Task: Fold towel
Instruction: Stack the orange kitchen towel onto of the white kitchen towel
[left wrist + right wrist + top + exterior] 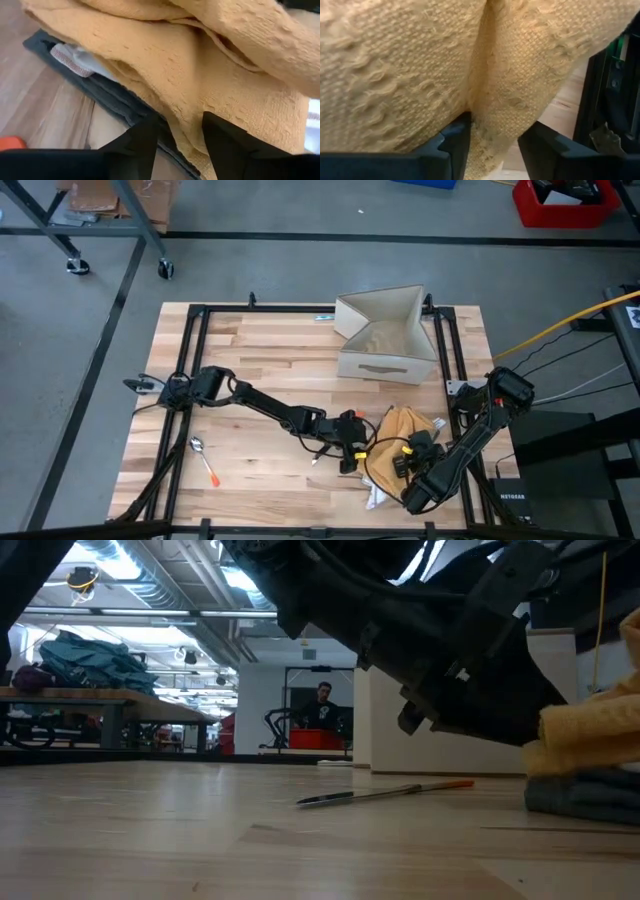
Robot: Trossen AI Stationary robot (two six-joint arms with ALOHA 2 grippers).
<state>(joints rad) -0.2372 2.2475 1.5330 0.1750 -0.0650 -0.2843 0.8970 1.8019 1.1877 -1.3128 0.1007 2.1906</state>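
Left pincer point(177, 137): fingers apart, yellow towel point(400, 427) fabric between them
Right pincer point(492, 142): fingers apart, towel fold between them
Towel: bunched at worktop point(270, 350) front right, over grey cloth point(107, 90)
Spoon point(198, 445): front left
Box point(385, 335): rear right

Cut off by the left wrist view's edges: rumpled mustard-yellow woven towel point(220, 85), folds running past the left end effector point(180, 135). Half buried under that towel: dark grey cloth point(107, 92) and a white scrap with red weave point(75, 60). Filling the right wrist view ahead of the right end effector point(495, 137), outline unseen.
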